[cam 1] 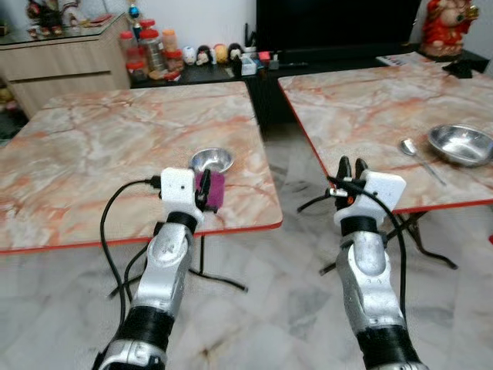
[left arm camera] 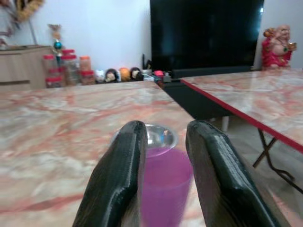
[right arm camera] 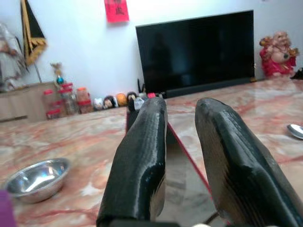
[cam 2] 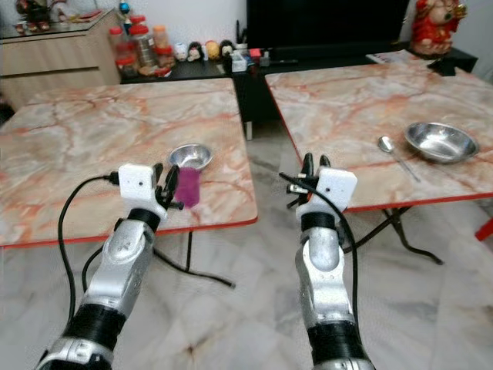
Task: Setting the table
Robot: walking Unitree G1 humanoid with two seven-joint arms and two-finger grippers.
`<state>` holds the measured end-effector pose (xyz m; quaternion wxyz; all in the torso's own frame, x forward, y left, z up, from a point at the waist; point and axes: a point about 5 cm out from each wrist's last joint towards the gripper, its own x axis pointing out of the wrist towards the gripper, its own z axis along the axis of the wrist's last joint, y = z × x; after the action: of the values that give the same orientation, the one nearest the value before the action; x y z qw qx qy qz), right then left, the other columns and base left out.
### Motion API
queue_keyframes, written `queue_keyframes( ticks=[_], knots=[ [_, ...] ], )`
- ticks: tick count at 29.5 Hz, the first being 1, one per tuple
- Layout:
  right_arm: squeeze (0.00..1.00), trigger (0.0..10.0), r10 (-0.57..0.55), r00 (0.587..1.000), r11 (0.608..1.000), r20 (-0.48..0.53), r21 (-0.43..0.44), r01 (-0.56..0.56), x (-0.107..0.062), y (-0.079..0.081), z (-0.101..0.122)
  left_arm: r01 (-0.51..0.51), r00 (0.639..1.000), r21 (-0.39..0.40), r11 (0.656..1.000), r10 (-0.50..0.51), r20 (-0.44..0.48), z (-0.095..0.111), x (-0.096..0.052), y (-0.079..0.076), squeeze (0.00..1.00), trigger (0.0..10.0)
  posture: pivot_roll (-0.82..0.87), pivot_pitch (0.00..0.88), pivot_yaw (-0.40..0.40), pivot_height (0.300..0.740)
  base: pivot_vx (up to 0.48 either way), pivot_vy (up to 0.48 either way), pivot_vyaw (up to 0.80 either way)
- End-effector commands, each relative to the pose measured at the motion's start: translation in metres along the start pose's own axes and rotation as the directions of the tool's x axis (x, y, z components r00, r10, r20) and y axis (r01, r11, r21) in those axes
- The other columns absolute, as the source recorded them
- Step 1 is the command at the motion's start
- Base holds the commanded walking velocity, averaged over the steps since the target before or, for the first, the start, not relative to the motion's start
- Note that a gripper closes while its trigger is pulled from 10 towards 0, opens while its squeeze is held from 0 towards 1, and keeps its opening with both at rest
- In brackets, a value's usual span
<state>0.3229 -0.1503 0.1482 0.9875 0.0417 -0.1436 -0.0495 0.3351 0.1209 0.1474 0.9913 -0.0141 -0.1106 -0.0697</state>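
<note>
A purple cup (cam 1: 215,190) stands near the front right corner of the left marble table (cam 1: 92,154), with a small steel bowl (cam 1: 212,159) just behind it. My left gripper (cam 1: 204,187) is open at the cup's near side; in the left wrist view its fingers (left arm camera: 120,165) frame the purple cup (left arm camera: 163,189), which sits just past the tips. My right gripper (cam 1: 352,169) hangs open and empty over the floor gap, by the right table's (cam 1: 362,100) front left corner. A larger steel bowl (cam 1: 461,144) and a spoon (cam 1: 417,156) lie on that table.
A strip of marble floor (cam 1: 285,177) separates the two red-edged folding tables. Behind them a dark TV (cam 1: 339,23) stands on a low black unit with jars (cam 1: 146,50) and small figurines. A wooden cabinet (cam 1: 62,65) is back left, a red statue (cam 1: 445,27) back right.
</note>
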Motion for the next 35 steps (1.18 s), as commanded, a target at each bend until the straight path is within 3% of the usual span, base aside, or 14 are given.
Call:
queue_keyframes(
  ticks=[1, 7, 23, 28, 32, 35],
  knots=[
    [0.00, 10.0, 0.004, 1.000, 1.000, -0.008, 0.023, -0.004, -0.0007, 0.0032, -0.0016, -0.009, 1.000, 0.015, 1.000, 0.009, 0.000, 0.0016, 0.0012, 0.0035, 0.00, 10.0, -0.04, 0.000, 0.047, 0.740, 0.000, 0.439, 0.00],
    [0.00, 10.0, 0.002, 1.000, 0.999, -0.027, 0.043, -0.001, -0.0004, 0.0043, -0.0039, 0.000, 1.000, 0.029, 1.000, 0.000, 0.000, 0.0016, 0.0009, 0.0027, 0.00, 10.0, -0.04, 0.000, 0.051, 0.740, 0.000, 0.066, -0.51],
    [0.00, 10.0, 0.011, 1.000, 1.000, -0.026, 0.010, -0.010, -0.0019, 0.0043, -0.0053, 0.026, 1.000, 0.044, 0.999, -0.026, -0.010, 0.0007, 0.0004, -0.0005, 0.00, 10.0, -0.04, 0.000, 0.048, 0.740, 0.000, 0.000, 0.00],
    [0.00, 10.0, 0.033, 0.999, 0.999, -0.026, -0.033, -0.034, -0.0018, 0.0063, -0.0052, 0.027, 1.000, 0.043, 0.999, -0.026, -0.014, 0.0002, 0.0001, -0.0006, 0.00, 10.0, -0.04, 0.000, 0.048, 0.740, 0.296, 0.000, 0.41],
    [0.00, 10.0, 0.023, 0.999, 0.999, -0.030, 0.026, -0.022, -0.0020, 0.0063, -0.0059, 0.022, 1.000, 0.045, 0.999, -0.022, -0.018, -0.0004, 0.0002, 0.0000, 0.00, 10.0, -0.04, 0.000, 0.047, 0.740, 0.331, 0.000, 0.20],
    [0.00, 10.0, 0.022, 0.999, 1.000, -0.029, 0.015, -0.022, -0.0018, 0.0059, -0.0058, 0.019, 1.000, 0.047, 0.999, -0.019, -0.019, -0.0005, 0.0002, 0.0010, 0.00, 10.0, -0.04, 0.000, 0.046, 0.740, 0.339, 0.000, 0.00]
  ],
)
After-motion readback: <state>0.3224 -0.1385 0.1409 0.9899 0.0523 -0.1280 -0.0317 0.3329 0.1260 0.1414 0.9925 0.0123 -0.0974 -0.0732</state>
